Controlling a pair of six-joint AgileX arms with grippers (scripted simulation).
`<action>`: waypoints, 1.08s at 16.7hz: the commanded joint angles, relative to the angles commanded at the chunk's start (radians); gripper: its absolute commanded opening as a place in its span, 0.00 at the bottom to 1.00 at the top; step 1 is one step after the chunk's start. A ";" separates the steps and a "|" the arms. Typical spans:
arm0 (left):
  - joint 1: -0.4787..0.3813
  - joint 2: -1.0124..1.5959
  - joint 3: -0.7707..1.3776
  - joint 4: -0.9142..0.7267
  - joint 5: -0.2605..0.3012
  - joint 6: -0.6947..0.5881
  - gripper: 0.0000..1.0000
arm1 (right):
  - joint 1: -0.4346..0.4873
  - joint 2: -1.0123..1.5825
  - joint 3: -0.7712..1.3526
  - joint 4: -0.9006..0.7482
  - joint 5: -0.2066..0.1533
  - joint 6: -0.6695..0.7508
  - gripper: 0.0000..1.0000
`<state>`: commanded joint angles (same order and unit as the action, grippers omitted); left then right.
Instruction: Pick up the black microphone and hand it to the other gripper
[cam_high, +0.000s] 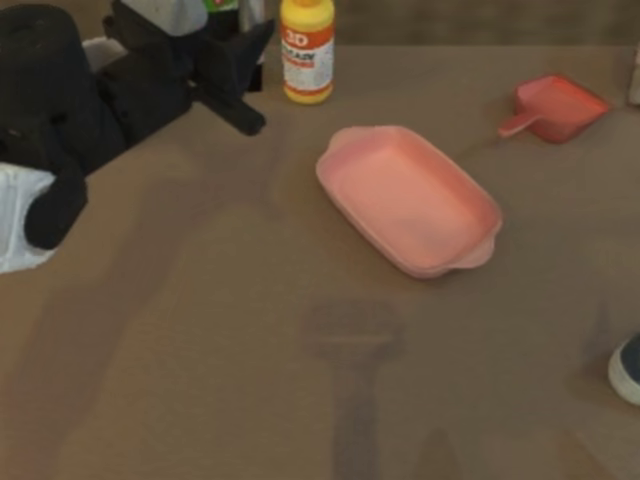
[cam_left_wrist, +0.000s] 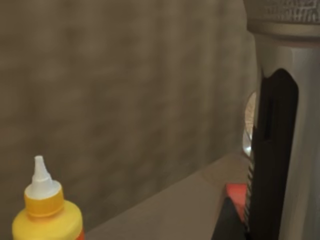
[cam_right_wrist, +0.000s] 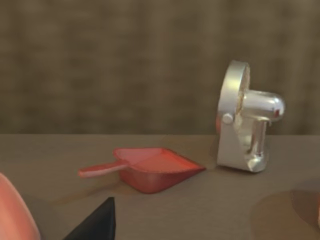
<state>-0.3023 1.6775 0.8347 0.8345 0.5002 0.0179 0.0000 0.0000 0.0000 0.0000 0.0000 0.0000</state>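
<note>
My left gripper (cam_high: 238, 68) hangs raised over the table's back left corner, shut on the black microphone (cam_high: 240, 112). The microphone stands upright in it. Its black handle points down at the table and its grey head (cam_high: 176, 10) reaches the top view's upper edge. The left wrist view shows the mesh head (cam_left_wrist: 285, 7) and silver collar close up, with a black strip (cam_left_wrist: 272, 150) running down below them. The other gripper, my right one, is outside the top view. Only one black fingertip (cam_right_wrist: 102, 222) shows in its wrist view, low over the table, with nothing touching it.
A yellow bottle with an orange label (cam_high: 306, 50) stands just right of my left gripper. A pink oblong dish (cam_high: 405, 195) lies mid-table and a red scoop (cam_high: 555, 107) at the back right, beside a chrome fan (cam_right_wrist: 245, 125). A dark shoe (cam_high: 628, 368) sits at the right edge.
</note>
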 joint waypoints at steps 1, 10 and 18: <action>-0.005 0.003 0.005 -0.002 -0.002 0.000 0.00 | 0.000 0.000 0.000 0.000 0.000 0.000 1.00; -0.253 -0.120 -0.028 -0.043 -0.271 -0.021 0.00 | 0.000 0.000 0.000 0.000 0.000 0.000 1.00; -0.328 -0.160 -0.034 -0.053 -0.348 -0.026 0.00 | 0.000 0.000 0.000 0.000 0.000 0.000 1.00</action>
<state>-0.6305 1.5173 0.8011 0.7812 0.1523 -0.0080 0.0000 0.0000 0.0000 0.0000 0.0000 0.0000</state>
